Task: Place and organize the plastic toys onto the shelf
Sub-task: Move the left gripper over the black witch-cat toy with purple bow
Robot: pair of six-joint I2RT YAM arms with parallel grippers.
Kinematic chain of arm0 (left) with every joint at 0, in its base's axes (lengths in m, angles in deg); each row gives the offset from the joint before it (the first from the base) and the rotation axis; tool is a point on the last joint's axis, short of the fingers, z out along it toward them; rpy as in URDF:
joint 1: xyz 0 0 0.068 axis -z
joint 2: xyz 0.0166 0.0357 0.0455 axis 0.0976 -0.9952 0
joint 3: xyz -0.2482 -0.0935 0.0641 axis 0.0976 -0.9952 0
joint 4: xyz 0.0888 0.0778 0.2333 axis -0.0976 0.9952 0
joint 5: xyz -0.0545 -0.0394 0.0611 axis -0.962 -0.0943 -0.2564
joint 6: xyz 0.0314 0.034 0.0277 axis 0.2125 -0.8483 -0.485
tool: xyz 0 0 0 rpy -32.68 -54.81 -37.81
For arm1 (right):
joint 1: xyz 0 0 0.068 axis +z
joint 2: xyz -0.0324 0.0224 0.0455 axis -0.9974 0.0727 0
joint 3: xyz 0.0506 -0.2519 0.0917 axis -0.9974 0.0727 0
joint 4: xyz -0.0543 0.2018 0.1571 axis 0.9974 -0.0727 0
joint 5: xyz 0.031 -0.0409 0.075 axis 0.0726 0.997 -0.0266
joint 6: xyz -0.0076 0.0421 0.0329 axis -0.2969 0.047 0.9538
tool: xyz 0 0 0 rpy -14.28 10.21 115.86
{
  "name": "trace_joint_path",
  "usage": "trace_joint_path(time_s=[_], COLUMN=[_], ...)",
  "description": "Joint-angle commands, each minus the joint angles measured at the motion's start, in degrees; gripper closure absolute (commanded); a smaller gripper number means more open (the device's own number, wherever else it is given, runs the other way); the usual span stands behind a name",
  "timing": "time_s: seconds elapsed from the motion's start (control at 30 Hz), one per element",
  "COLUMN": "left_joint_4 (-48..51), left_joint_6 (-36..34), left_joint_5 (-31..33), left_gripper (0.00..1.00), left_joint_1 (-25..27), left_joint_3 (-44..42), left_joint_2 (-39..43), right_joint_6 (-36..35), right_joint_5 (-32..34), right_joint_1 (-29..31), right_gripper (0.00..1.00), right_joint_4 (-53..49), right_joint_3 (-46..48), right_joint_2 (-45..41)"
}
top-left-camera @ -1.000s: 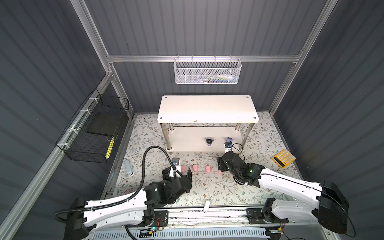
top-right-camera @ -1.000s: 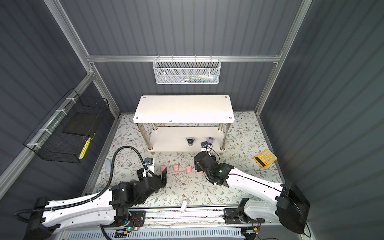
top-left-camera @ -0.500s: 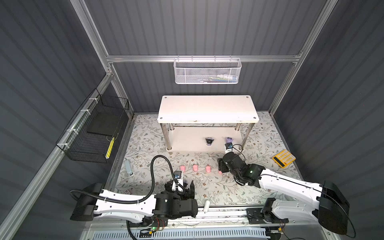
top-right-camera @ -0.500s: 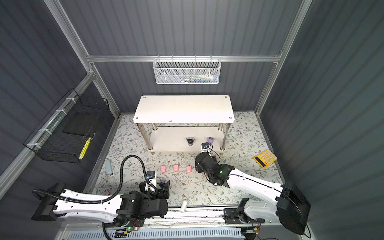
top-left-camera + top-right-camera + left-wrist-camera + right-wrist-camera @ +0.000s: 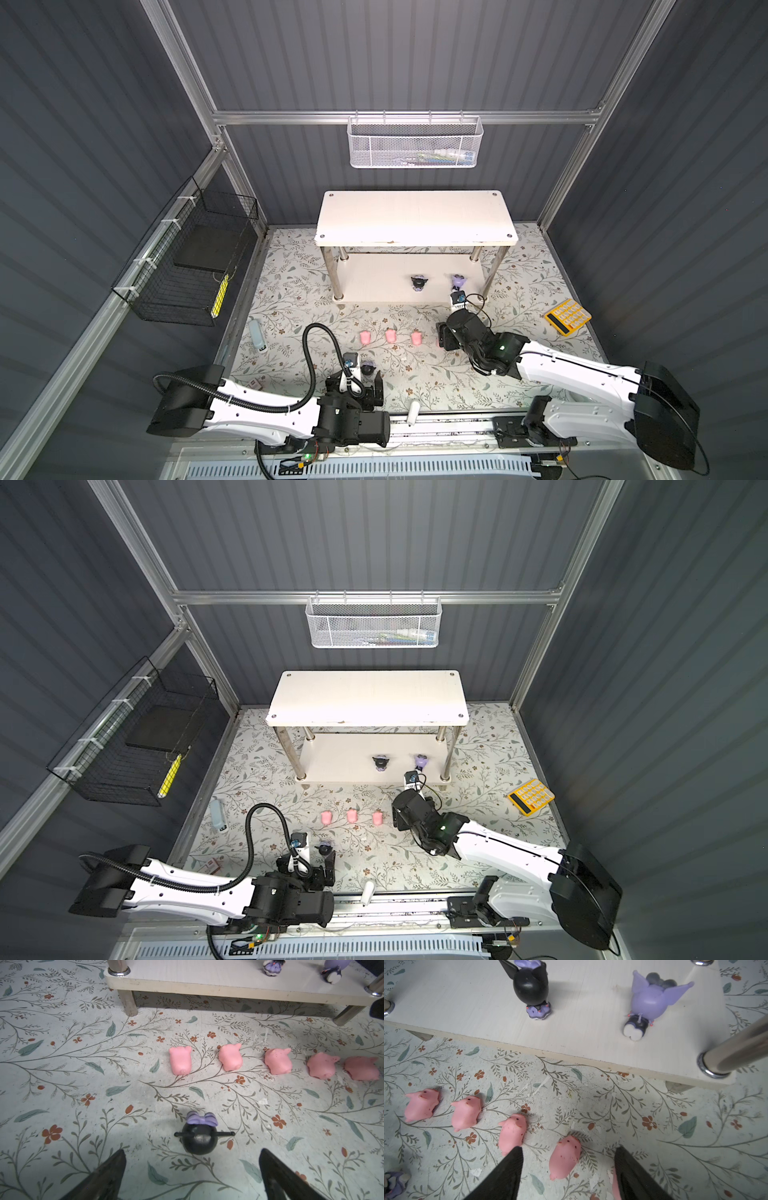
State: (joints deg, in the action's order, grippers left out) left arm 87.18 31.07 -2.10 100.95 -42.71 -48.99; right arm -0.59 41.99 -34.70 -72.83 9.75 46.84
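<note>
Pink pigs (image 5: 230, 1057): five lie in a row on the floral mat (image 5: 62, 1084), well ahead of the left jaws. None is on the shelf yet.
Right gripper (image 5: 568, 1148): the jaws are partly spread and hold nothing. They straddle one pig (image 5: 564, 1159) with a gap on each side. A neighbour pig (image 5: 614, 1185) shows just beside one finger.
Left gripper (image 5: 192, 1150): the jaws are spread wide and empty. The black-headed toy (image 5: 199, 1140) with a lilac bow stands just ahead of the tips, centred between them.
Shelf (image 5: 591, 1043): it stands beyond the right jaws. Its lower board carries a second black-headed figure (image 5: 530, 985), which is upright. It also carries a lilac figure (image 5: 648, 1001) whose white soles show, so it may be tipped back.
Pig handling: the pigs look soft, matte and very light, and would probably squash. Pinch gently across the flanks at mid-body, clear of ears and snout, and mind the neighbour.
Black-headed toy handling: it looks like hard, glossy plastic and is probably light. The round head is probably slippery. Thin side spikes point toward each finger and could snap. It seems safer to close lower, on the body under the head, or to turn so the pads meet it front and back.
</note>
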Motion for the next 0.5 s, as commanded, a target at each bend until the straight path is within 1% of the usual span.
trace_joint_path(time_s=[0.0,0.1,0.17,0.47], left_joint_4=[-1.3,-3.4,-5.3,-8.3], left_joint_6=[-0.9,-1.2,-1.6,-0.1], left_joint_5=[-0.2,-0.2,-0.3,0.7], left_gripper=[0.00,0.00,0.00,0.01], left_joint_1=[0.4,0.4,0.4,0.1], left_joint_3=[2.4,2.7,2.3,-1.1], left_joint_2=[-4.4,-7.4,-8.0,-6.8], right_joint_6=[1.2,1.7,1.8,1.0], right_joint_5=[-0.2,-0.4,-0.5,-0.8], right_joint_1=[-0.3,-0.3,-0.3,-0.5], right_gripper=[0.28,0.28,0.28,0.28], right_joint_4=[1.3,1.7,1.9,3.5], right_joint_3=[0.9,1.2,1.2,0.8], right_joint_2=[-1.3,-1.3,-1.4,0.2])
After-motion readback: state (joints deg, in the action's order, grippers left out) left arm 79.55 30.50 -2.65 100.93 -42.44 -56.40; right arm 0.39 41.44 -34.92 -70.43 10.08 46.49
